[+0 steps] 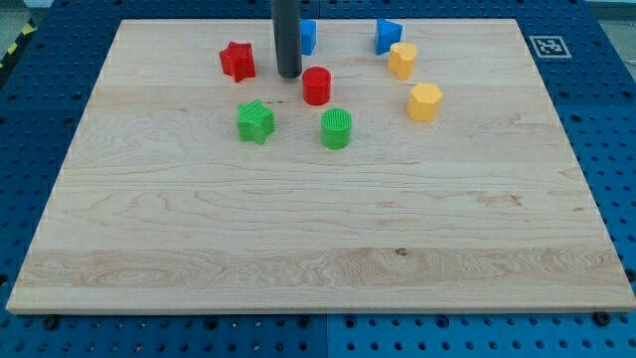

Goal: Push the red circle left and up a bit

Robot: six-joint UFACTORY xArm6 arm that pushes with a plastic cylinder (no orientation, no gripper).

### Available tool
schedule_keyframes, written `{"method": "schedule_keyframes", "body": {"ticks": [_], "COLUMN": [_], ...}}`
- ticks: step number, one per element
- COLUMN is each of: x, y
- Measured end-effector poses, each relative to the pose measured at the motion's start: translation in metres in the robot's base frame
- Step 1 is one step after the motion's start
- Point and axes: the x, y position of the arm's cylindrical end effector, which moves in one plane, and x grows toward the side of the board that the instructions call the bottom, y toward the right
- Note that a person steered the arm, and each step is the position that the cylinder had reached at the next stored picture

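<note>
The red circle (316, 86) is a short red cylinder near the view's top, a little left of centre. My tip (289, 76) stands just left of it and slightly above, with a small gap between them. The dark rod rises straight up out of the view's top. A red star (238, 61) lies further left of the tip.
A green star (255, 121) and a green circle (337, 128) lie below the red circle. A blue block (307, 36) is partly hidden behind the rod. A blue triangle-like block (388, 36) and two yellow blocks (402, 60) (424, 101) lie to the right. The wooden board (318, 239) sits on a blue perforated table.
</note>
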Motion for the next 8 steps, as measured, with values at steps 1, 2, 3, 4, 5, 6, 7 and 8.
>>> {"method": "schedule_keyframes", "body": {"ticks": [1, 2, 3, 4, 5, 6, 7, 8], "x": [-0.006, -0.006, -0.001, 0.005, 0.01, 0.028, 0.028, 0.039], "y": [0.002, 0.012, 0.049, 0.053, 0.058, 0.071, 0.071, 0.069]}}
